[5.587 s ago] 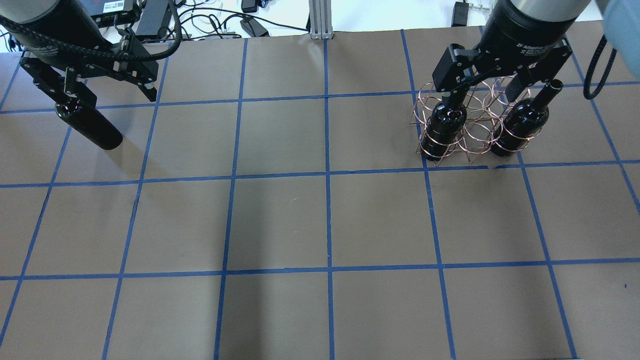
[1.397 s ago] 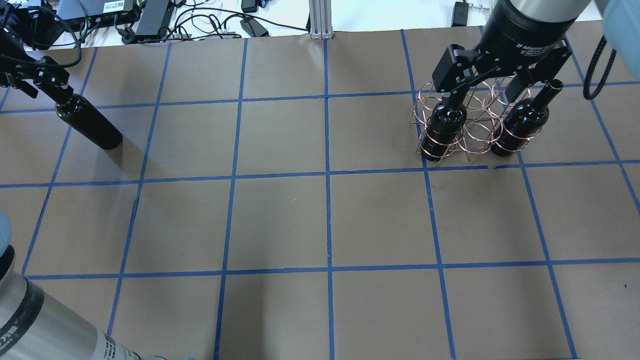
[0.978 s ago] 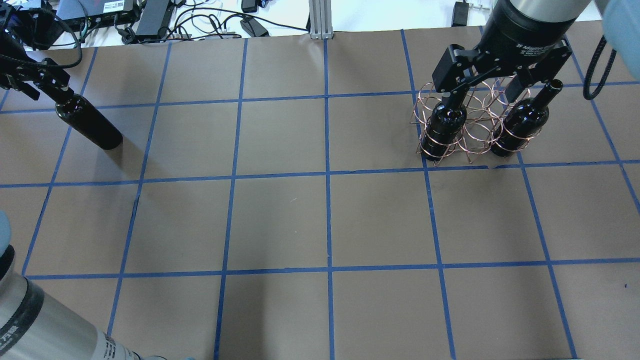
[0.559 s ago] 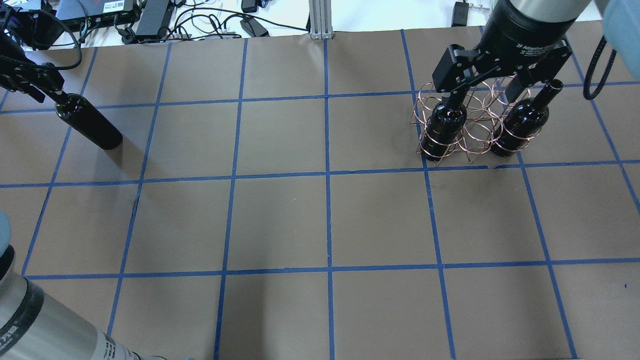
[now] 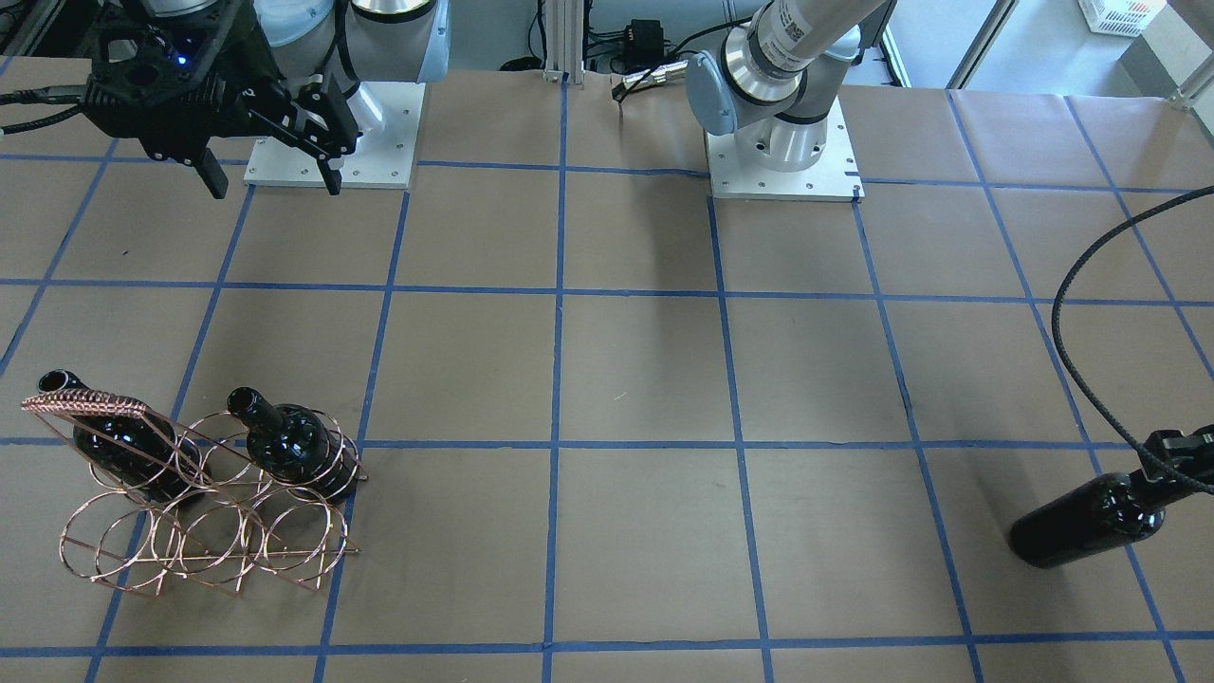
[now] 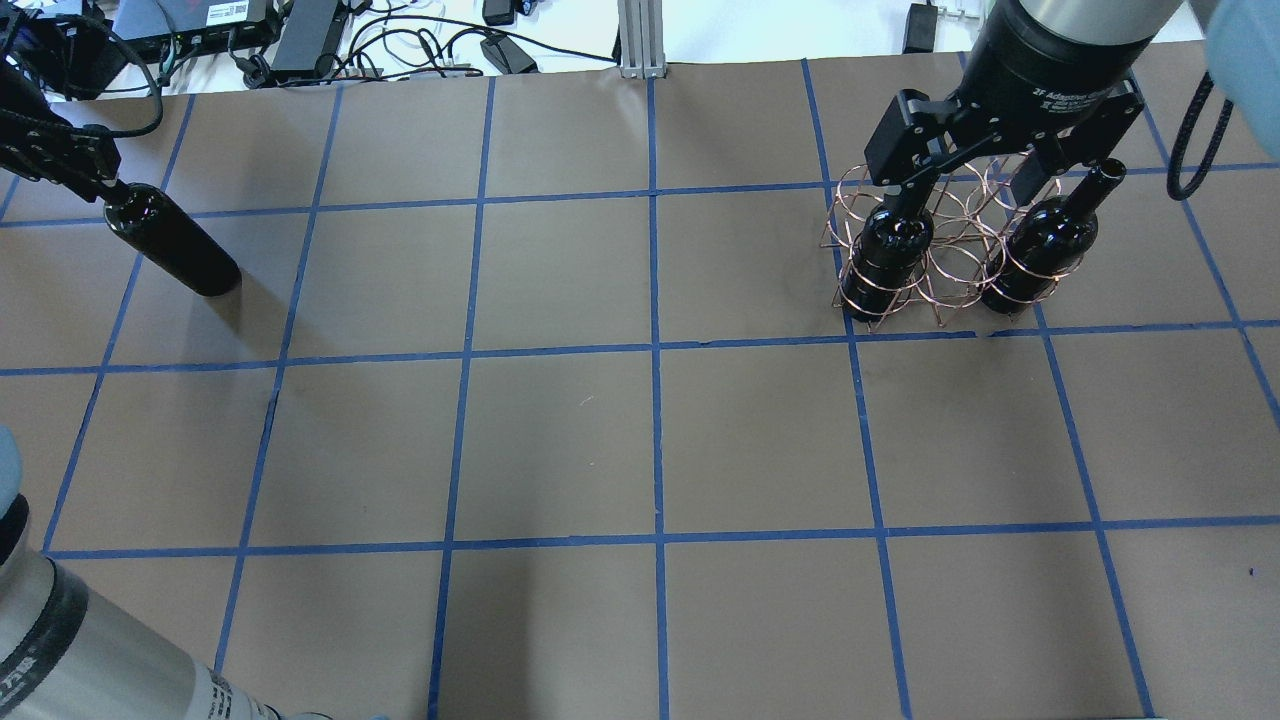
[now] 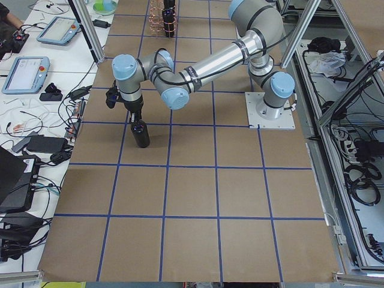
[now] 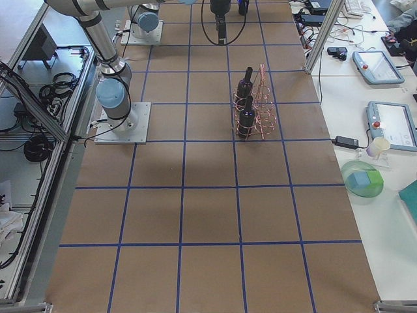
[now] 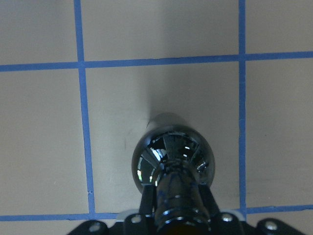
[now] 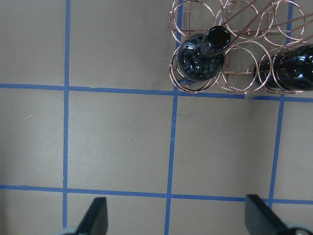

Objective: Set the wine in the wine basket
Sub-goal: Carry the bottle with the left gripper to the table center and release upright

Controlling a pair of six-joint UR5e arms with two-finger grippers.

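My left gripper (image 6: 106, 187) is shut on the neck of a near-black wine bottle (image 6: 175, 245) at the far left of the table. The wrist view shows its fingers (image 9: 146, 203) on both sides of the neck of this bottle (image 9: 171, 156). The same bottle (image 5: 1086, 522) and gripper (image 5: 1165, 465) show at the right edge of the front view. The copper wire basket (image 6: 955, 265) stands at the far right with two bottles (image 6: 890, 250) (image 6: 1045, 240) in its end rings. My right gripper (image 6: 955, 180) hangs open and empty above the basket (image 10: 234, 73).
Brown paper with a blue tape grid covers the table (image 6: 650, 440). Cables and power bricks (image 6: 400, 40) lie beyond the far edge. A black cable (image 5: 1081, 323) loops above the table's left side. The left arm's link (image 6: 90, 660) crosses the near left corner.
The left arm has swung out to the far left and just closed its gripper on the bottle's neck. In the last second the bottle shifted slightly left and away. The right arm has not moved.
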